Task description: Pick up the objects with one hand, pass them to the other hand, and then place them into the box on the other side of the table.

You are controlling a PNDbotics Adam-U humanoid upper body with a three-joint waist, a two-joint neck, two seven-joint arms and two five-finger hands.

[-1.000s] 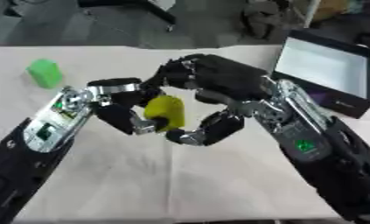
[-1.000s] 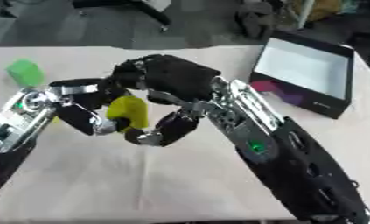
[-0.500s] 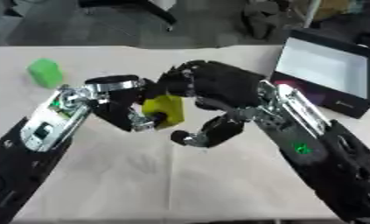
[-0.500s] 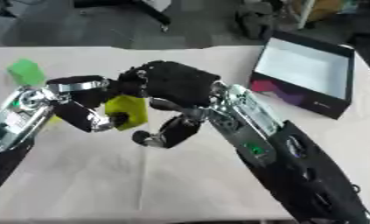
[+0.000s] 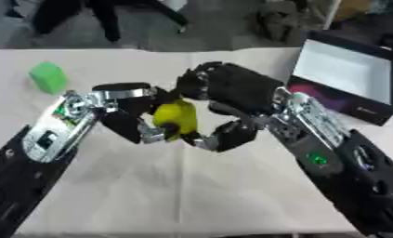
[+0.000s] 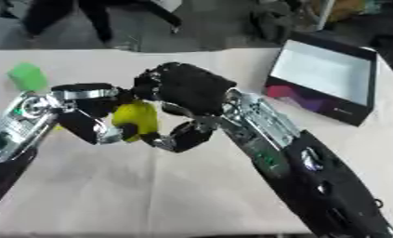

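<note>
table (image 5: 191, 195): pale cloth | both hands' fingers curled round yellow object (image 5: 176, 118) | box (image 5: 345, 79) far right

Pale tablecloth (image 5: 232, 186) (perhaps paper) covers table.

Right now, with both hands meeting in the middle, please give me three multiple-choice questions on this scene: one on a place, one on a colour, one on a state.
1. Where is the box?
A. far right of the table
B. near left corner
C. under the hands

2. What colour is the small block at the far left?
A. red
B. green
C. blue

3. How is the yellow object held?
A. lying free on the table
B. inside the box
C. between the fingers of both hands

Answers:
1. A, it stands open at the right edge.
2. B, it is plainly green on the cloth.
3. C, the left hand and the right hand both curl round it above the table.
</note>
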